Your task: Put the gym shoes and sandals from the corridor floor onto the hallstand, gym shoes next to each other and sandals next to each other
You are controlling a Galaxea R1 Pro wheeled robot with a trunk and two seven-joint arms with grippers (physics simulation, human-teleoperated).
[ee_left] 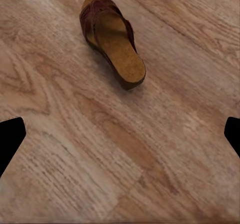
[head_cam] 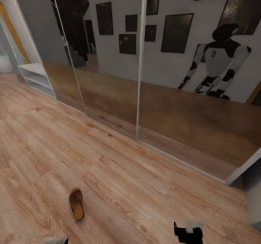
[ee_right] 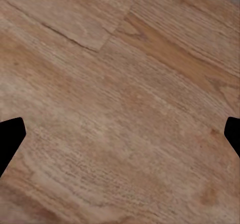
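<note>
One brown sandal [head_cam: 76,203] [ee_left: 112,37] lies sole-down on the corridor floor [head_cam: 137,186], long axis running toward the mirrored wardrobe doors [head_cam: 108,55], toe end nearer to them. The left gripper [ee_left: 120,134] hangs above the planks near it, fingers spread wide; the right gripper [ee_right: 120,134] likewise spread over bare planks.

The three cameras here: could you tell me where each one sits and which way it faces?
Head view: on the robot's head, looking forward and down at the corridor floor, a sandal and mirrored doors reflecting the robot; right arm at the lower edge.
Left wrist view: down past wide-apart fingertips at the sandal.
Right wrist view: down past spread fingertips at bare planks.
Head and left wrist views share the sandal.
</note>
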